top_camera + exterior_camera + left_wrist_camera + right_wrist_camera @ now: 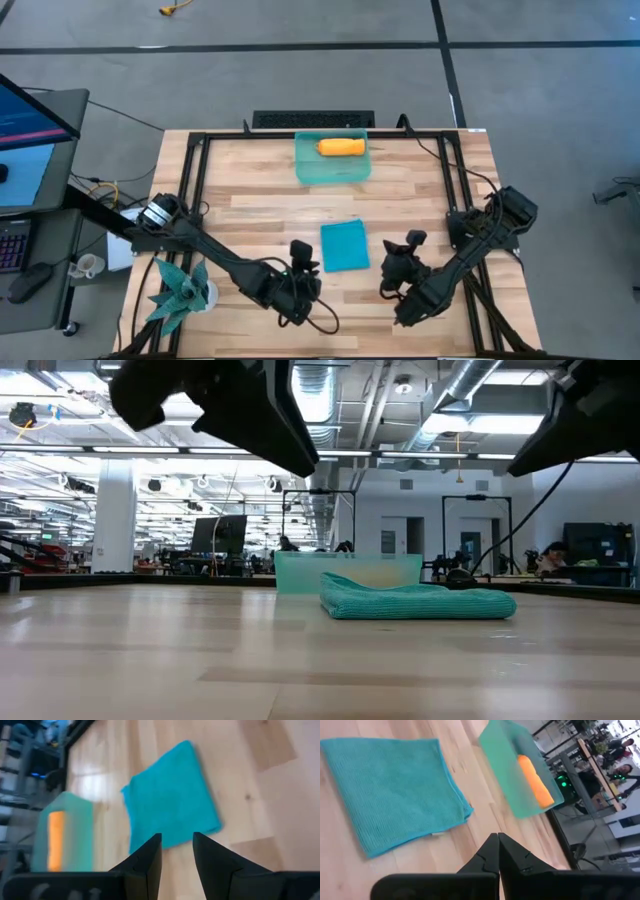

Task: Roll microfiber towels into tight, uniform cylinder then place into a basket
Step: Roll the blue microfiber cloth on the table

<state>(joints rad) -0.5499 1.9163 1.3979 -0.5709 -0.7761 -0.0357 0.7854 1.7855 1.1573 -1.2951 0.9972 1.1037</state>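
The teal-blue towel (345,246) lies folded flat on the table's middle; it also shows in the low view (415,602), the left wrist view (170,802) and the right wrist view (395,790). The orange towel (341,147) lies rolled inside the sea-green basket (332,170) at the table's far side. My left gripper (177,851) hangs open just left of the teal towel's near edge, touching nothing. My right gripper (498,851) hangs shut and empty to the towel's near right.
A spiky teal plant (180,290) stands at the table's near left corner. A black metal frame (190,170) runs around the tabletop. Bare wood lies between the towel and the basket.
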